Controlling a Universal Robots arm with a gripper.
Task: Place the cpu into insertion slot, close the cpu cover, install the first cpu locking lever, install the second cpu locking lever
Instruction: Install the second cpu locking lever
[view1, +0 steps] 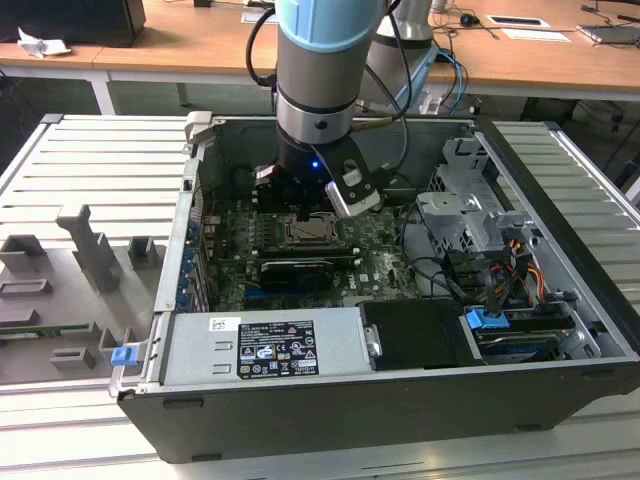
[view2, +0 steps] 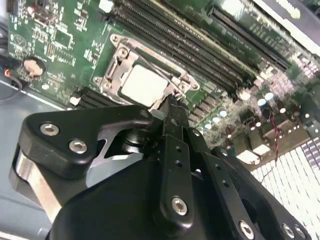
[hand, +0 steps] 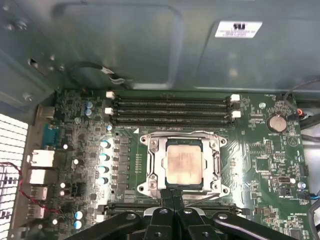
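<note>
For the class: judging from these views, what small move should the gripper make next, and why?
Probably press down on the near edge of the cover. The cpu already sits in the slot, framed by the cover, and the gripper is at that edge.

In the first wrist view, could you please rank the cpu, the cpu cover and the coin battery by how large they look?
1. The cpu cover, framing the chip.
2. The cpu, showing through its window.
3. The coin battery, clearly smallest.
All lie on the same board, so the order seems reliable.

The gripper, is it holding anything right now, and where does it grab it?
Nothing is held. The gripper is shut, its tips at the edge of the cover, with the cpu already in its slot.
</note>
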